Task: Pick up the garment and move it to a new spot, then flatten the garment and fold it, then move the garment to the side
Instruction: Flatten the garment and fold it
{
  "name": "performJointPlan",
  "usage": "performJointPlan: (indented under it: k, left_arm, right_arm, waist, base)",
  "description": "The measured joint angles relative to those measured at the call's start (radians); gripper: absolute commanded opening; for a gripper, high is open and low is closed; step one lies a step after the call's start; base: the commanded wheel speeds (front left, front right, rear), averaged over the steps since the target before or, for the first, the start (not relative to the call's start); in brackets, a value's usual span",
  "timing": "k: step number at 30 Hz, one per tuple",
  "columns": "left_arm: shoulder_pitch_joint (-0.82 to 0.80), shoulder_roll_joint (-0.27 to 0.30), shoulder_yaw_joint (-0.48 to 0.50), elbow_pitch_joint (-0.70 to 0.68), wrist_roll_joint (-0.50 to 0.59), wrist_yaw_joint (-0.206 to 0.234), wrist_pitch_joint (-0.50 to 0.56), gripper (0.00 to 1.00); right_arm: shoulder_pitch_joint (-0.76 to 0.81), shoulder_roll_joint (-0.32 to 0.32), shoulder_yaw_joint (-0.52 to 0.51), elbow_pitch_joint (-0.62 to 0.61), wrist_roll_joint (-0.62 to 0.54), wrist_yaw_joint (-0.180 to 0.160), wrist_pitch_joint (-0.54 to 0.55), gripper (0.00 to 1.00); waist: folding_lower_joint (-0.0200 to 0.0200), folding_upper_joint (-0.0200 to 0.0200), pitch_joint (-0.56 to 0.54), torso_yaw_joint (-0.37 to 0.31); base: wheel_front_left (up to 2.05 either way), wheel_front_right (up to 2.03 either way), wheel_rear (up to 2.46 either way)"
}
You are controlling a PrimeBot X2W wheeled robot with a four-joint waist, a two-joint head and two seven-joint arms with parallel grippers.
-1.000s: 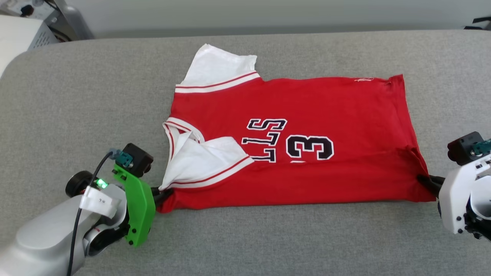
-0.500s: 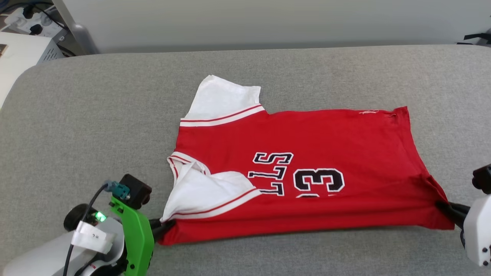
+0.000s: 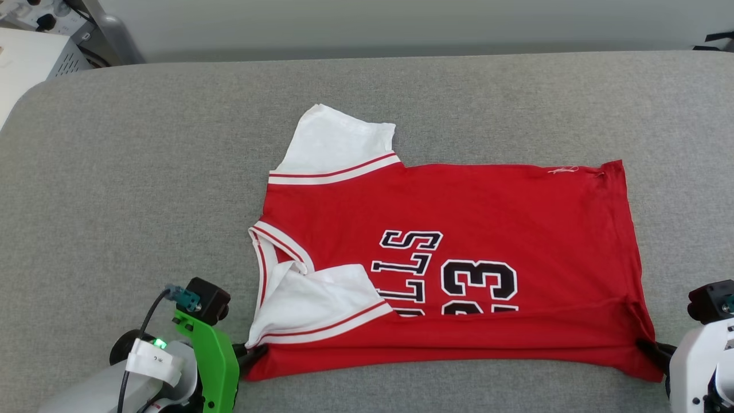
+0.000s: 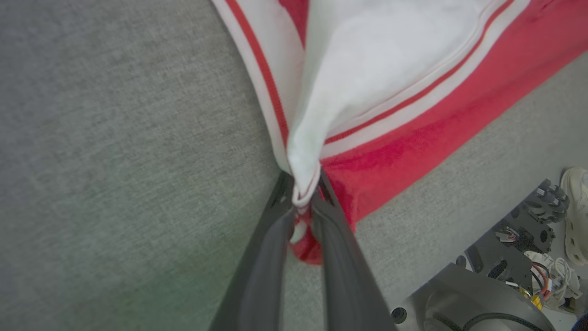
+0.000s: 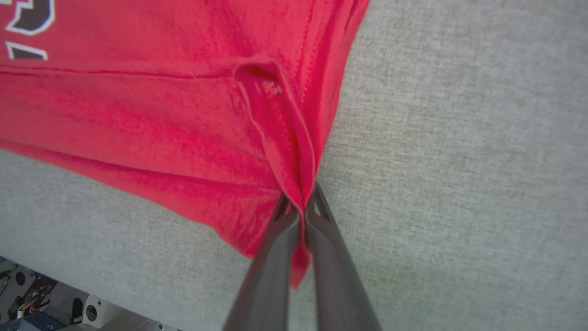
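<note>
The garment, a red jersey with white sleeves and black lettering, lies spread on the grey table with its collar to the left. Its near strip is folded over, and one white sleeve lies on top. My left gripper is shut on the garment's near left corner; the left wrist view shows white sleeve and red cloth pinched between the tips of that gripper. My right gripper is shut on the near right corner, with the red hem bunched between its fingers.
The grey padded table stretches wide to the left and behind the garment. White equipment stands beyond the back left corner. Past the table's near edge, the left wrist view shows the robot's base and a pale shoe.
The head camera has shifted. Both grippers keep their hold and have drawn the garment's near edge toward me, so more of the lettering and number shows.
</note>
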Motion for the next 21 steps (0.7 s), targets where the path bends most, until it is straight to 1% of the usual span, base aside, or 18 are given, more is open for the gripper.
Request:
performJointPlan:
  k: [1,2,5,8,11,14,16,19,21]
  left_arm:
    - [0.000,-0.005,-0.001,0.008,0.005,0.000,-0.011,1.00]
    - [0.000,-0.007,-0.001,0.015,0.016,0.000,-0.027,1.00]
    - [0.000,0.004,0.002,0.016,0.049,0.000,-0.062,1.00]
    - [0.000,0.036,0.013,0.002,0.062,0.011,-0.094,1.00]
    - [-0.005,0.071,0.039,-0.047,0.075,0.034,-0.131,1.00]
    - [-0.042,0.093,0.079,-0.094,0.122,0.076,-0.184,1.00]
    - [-0.077,0.097,0.108,-0.108,0.127,0.102,-0.208,1.00]
    - [-0.140,0.100,0.140,-0.118,0.174,0.123,-0.230,1.00]
    - [-0.183,0.095,0.166,-0.117,0.175,0.127,-0.235,1.00]
  right_arm:
    - [0.000,0.005,-0.001,0.006,0.000,0.000,-0.016,0.27]
    - [0.000,0.011,-0.004,0.013,-0.006,0.000,-0.041,1.00]
    - [0.001,0.020,-0.017,0.017,-0.035,0.000,-0.110,1.00]
    - [0.001,0.023,-0.055,-0.003,-0.072,0.000,-0.194,1.00]
    - [0.001,0.044,-0.129,-0.038,-0.128,0.000,-0.288,1.00]
    - [0.001,0.095,-0.219,-0.090,-0.202,0.000,-0.374,1.00]
    - [0.001,0.137,-0.265,-0.129,-0.258,0.000,-0.419,1.00]
    - [0.001,0.208,-0.323,-0.195,-0.346,0.000,-0.461,1.00]
    - [0.001,0.262,-0.354,-0.245,-0.381,0.000,-0.479,1.00]
  waist:
    - [0.0000,0.0000,-0.003,0.001]
    - [0.0000,0.0000,-0.007,0.002]
    - [0.0000,0.0000,-0.023,0.004]
    - [0.0000,0.0000,-0.042,0.005]
    - [0.0000,0.0000,-0.059,0.006]
    - [0.0000,0.0000,-0.068,0.003]
    - [0.0000,0.0000,-0.068,-0.002]
    - [0.0000,0.0000,-0.059,-0.011]
    - [0.0000,0.0000,-0.049,-0.018]
  base:
    - [0.00,0.00,0.00]
    - [0.00,0.00,0.00]
    - [0.00,0.00,0.00]
    - [0.00,0.00,0.00]
    - [0.00,0.00,0.00]
    - [0.00,0.00,0.00]
    - [0.00,0.00,0.00]
    - [0.00,0.00,0.00]
    - [0.00,0.00,0.00]
